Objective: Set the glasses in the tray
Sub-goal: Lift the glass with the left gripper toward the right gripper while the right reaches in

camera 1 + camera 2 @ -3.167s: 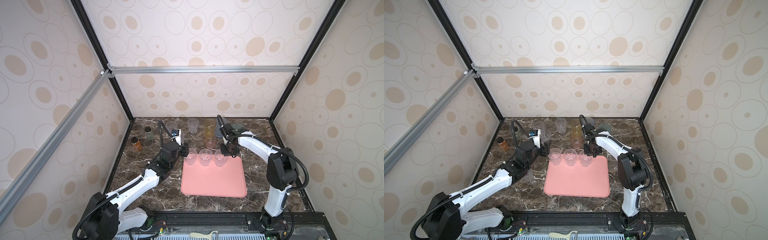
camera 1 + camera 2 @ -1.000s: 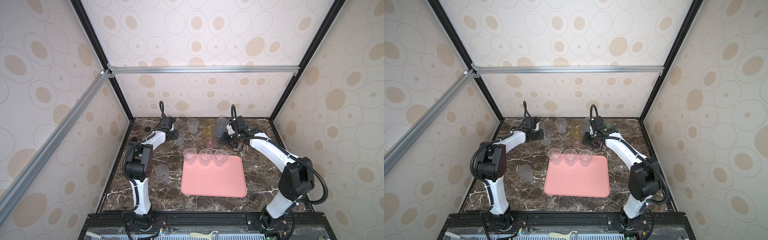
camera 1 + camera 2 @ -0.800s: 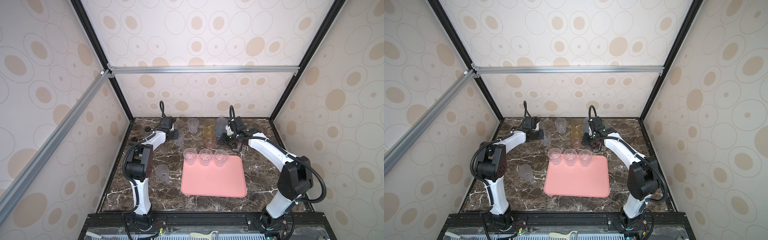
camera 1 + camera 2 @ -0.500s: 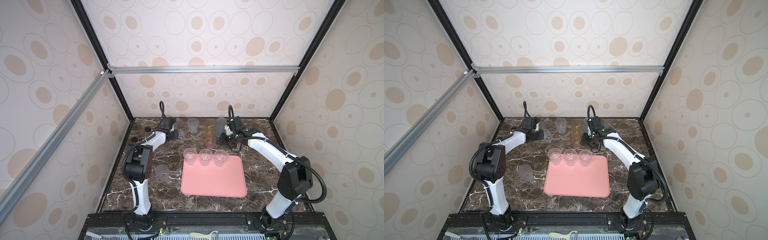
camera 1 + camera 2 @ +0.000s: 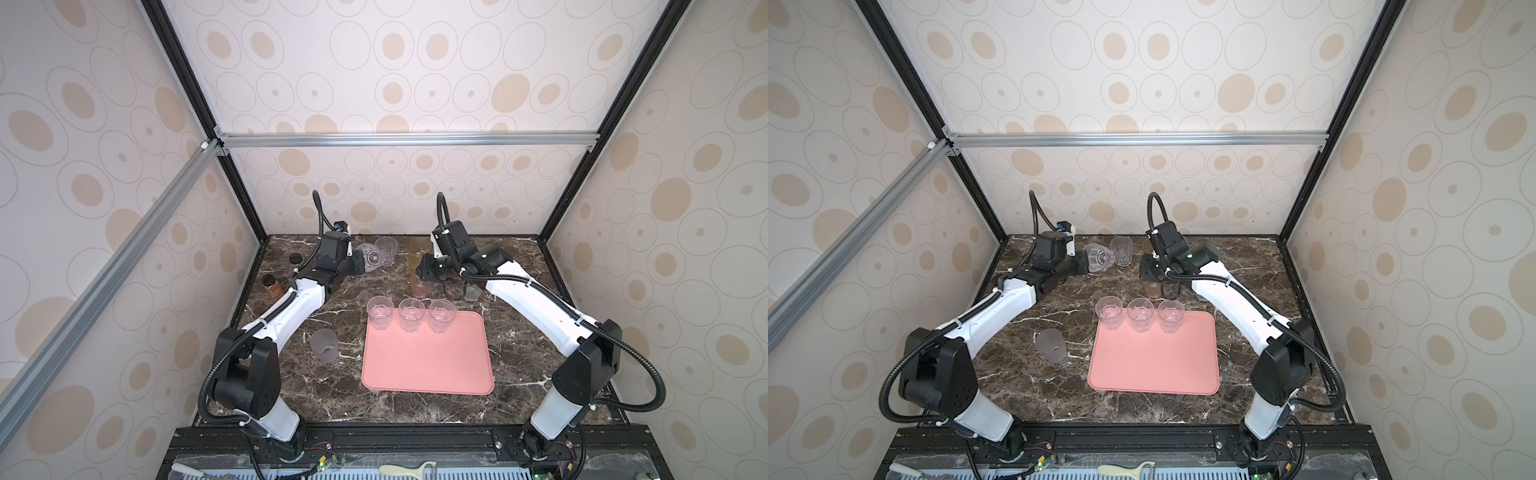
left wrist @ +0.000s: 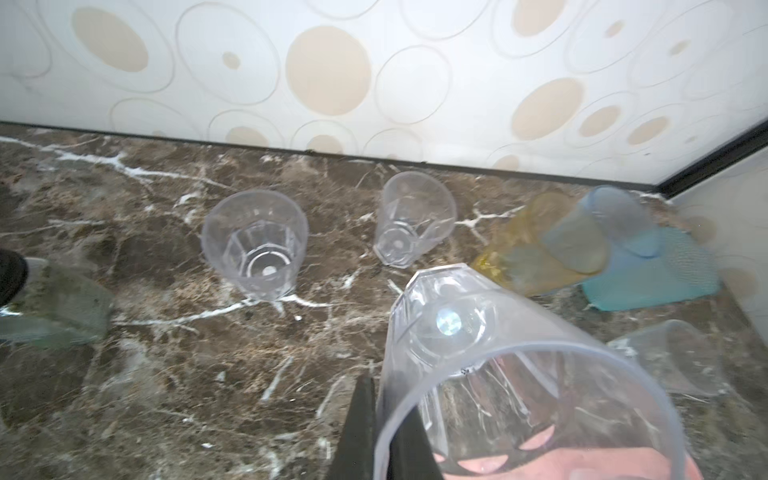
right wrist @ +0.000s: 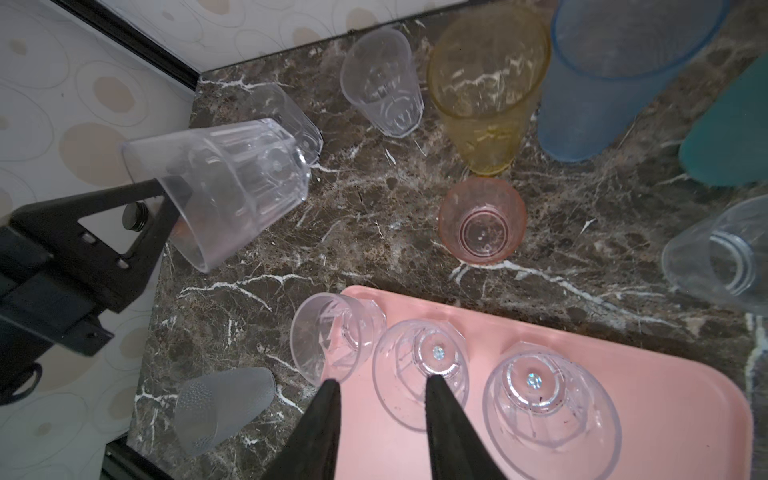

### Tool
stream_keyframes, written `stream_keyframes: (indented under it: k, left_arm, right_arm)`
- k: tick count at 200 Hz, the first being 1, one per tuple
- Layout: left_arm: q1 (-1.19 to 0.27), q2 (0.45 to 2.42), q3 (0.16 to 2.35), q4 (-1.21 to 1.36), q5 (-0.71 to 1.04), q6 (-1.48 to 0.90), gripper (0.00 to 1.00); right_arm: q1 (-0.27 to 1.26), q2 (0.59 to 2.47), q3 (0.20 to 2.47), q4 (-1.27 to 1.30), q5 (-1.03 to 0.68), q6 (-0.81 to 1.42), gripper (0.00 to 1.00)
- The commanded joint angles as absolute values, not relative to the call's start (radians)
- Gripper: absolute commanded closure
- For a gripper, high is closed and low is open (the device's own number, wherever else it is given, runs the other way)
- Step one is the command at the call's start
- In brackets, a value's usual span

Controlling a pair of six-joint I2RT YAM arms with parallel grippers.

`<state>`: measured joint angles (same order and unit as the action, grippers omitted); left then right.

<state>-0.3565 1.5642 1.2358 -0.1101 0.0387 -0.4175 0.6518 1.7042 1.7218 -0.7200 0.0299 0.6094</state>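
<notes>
In both top views the left gripper (image 5: pixel 358 262) holds a tilted clear glass (image 5: pixel 371 257) near the back wall (image 5: pixel 374 195), well apart from the tray (image 5: pixel 428 365). Three clear glasses (image 5: pixel 411 314) stand along the tray's far edge. In the left wrist view this gripper's fingers (image 6: pixel 359 428) pinch the glass's rim. In the right wrist view the right gripper (image 7: pixel 380 380) is partly open, empty.

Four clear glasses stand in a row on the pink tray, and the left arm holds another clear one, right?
Three, not four: both top views show three clear glasses in a row on the pink tray. The left end effector does hold another clear glass.
</notes>
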Motion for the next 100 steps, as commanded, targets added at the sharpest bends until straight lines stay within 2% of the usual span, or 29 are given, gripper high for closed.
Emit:
stream_keyframes:
  k: [1, 37, 100]
  left_arm:
    - [-0.41, 1.515, 1.197, -0.027, 0.02, -0.521, 1.0]
    - [-0.47, 1.46, 1.143, 0.026, 0.023, -0.608, 1.0]
    - [-0.553, 1.43, 1.123, 0.037, 0.035, -0.653, 1.0]
  right_arm:
    - [0.726, 1.713, 1.797, -0.773, 0.23, 0.539, 0.62]
    - [0.842, 1.761, 1.929, -0.827, 0.402, 0.408, 0.59]
    - [0.863, 1.87, 2.024, -0.908, 0.462, 0.353, 0.61]
